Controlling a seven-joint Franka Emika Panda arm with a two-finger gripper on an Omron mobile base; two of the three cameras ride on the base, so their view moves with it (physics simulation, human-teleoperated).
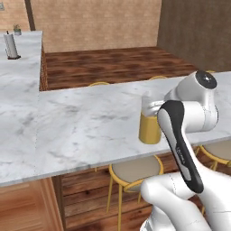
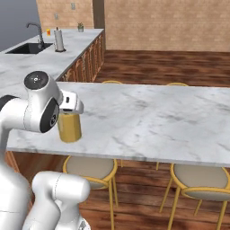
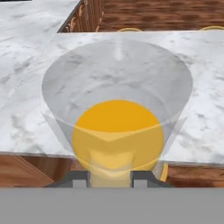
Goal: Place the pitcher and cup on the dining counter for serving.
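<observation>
We have the pitcher [image 1: 150, 125] at the near edge of the dining counter [image 1: 85, 122], upright so its liquid stays in. Our gripper [image 3: 111, 177] seems closed on its handle, though the contact is partly hidden.

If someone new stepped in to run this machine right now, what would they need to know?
Pincer: shut on the pitcher, its tips on either side of the handle, seen from above in the hand view.
Pitcher: upright, amber liquid inside, at the near edge of the dining counter, above a stool. Whether its base already rests on the marble I cannot tell.
Cup: far off on the sink counter, beside the paper-towel roll.
Done: pitcher brought to the dining counter.
Left: let go of the pitcher, fetch the cup, set it on the dining counter.
</observation>
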